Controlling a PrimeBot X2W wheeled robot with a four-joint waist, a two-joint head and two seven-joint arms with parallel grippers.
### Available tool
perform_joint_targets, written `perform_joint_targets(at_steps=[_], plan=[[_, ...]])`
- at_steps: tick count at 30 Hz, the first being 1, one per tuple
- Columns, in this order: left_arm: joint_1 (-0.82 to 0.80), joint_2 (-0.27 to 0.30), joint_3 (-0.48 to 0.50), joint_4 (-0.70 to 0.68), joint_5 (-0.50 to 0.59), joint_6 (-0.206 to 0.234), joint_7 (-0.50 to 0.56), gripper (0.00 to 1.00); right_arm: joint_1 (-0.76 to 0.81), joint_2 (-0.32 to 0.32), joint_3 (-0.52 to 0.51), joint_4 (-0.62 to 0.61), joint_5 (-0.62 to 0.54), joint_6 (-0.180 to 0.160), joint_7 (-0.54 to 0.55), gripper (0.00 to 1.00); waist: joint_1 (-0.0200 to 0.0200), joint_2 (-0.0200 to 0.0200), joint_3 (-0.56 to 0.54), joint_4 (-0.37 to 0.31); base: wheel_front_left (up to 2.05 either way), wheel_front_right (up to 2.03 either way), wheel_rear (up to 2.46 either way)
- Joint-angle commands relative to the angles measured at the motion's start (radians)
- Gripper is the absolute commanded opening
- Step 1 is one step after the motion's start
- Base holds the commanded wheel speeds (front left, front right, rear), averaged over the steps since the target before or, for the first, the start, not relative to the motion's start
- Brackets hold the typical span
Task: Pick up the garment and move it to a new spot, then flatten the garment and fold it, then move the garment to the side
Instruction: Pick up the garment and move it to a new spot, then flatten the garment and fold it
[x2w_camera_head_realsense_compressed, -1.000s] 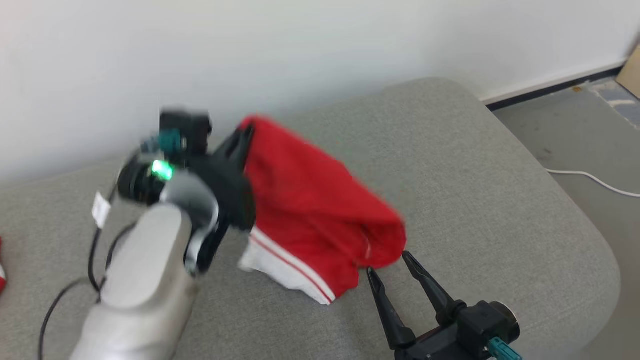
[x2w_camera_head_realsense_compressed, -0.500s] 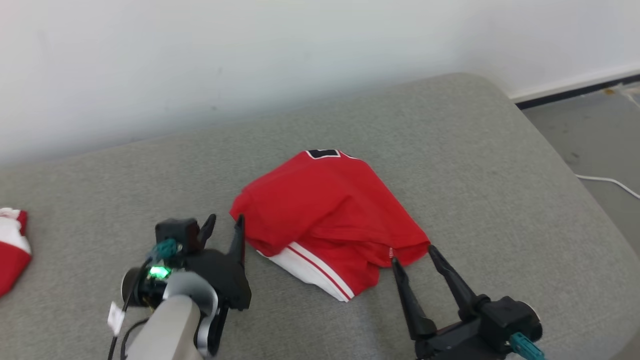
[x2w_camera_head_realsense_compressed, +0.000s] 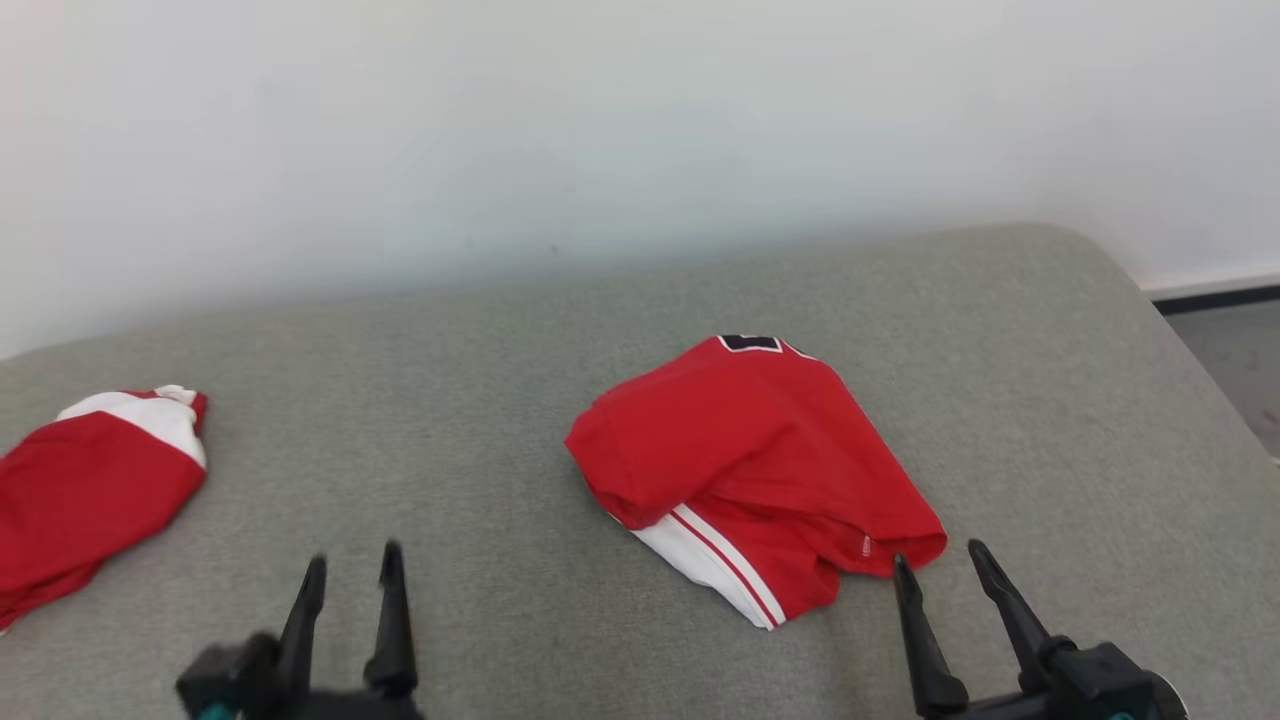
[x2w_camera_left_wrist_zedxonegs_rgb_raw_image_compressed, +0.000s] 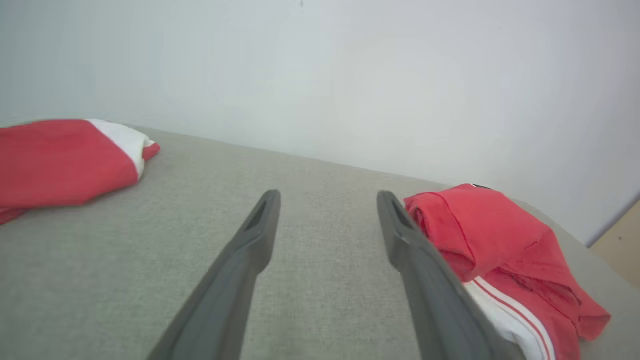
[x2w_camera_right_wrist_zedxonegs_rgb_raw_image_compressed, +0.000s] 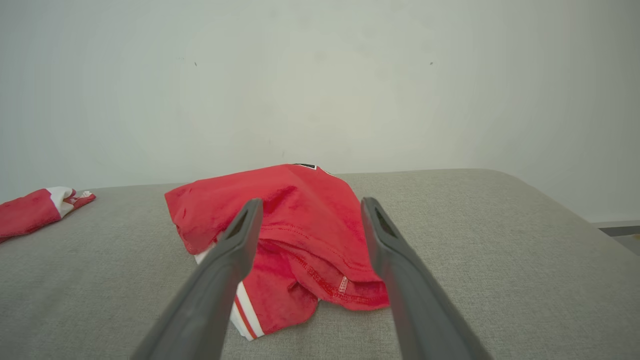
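The left gripper and right gripper gape empty, and the garment lies bunched on the cushion just before the right, where a pinch could catch several layers and defeat flattening.

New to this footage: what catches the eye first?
A crumpled red garment with white striped trim lies in the middle of the grey cushion. A second red-and-white garment lies at the far left. The left gripper and right gripper hover open and empty at the near edge.
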Motion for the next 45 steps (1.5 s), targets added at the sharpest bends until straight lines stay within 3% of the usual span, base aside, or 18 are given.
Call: perform_joint_targets(at_steps=[1, 13, 24, 45], plan=[[0.056, -0.007, 0.027, -0.04, 0.028, -0.007, 0.0, 1.0, 0.023, 0.001, -0.018, 0.005, -0.01, -0.002, -0.006, 1.0, 0.0, 0.0, -0.039, 0.038, 0.0, 0.0, 0.0], [0.262, -0.028, 0.153, -0.128, 0.143, -0.088, -0.001, 1.0, 0.082, -0.016, -0.079, 0.091, -0.019, -0.002, -0.023, 1.0, 0.0, 0.0, -0.087, 0.075, 0.0, 0.0, 0.0], [0.272, -0.036, 0.177, -0.11, 0.163, -0.122, -0.001, 1.0, 0.08, -0.01, -0.079, 0.122, -0.012, -0.002, -0.03, 1.0, 0.0, 0.0, -0.087, 0.081, 0.0, 0.0, 0.0], [0.234, -0.037, 0.136, -0.105, 0.144, -0.095, -0.001, 1.0, 0.025, -0.008, -0.058, 0.151, 0.008, -0.002, -0.025, 1.0, 0.0, 0.0, -0.044, 0.072, 0.0, 0.0, 0.0]])
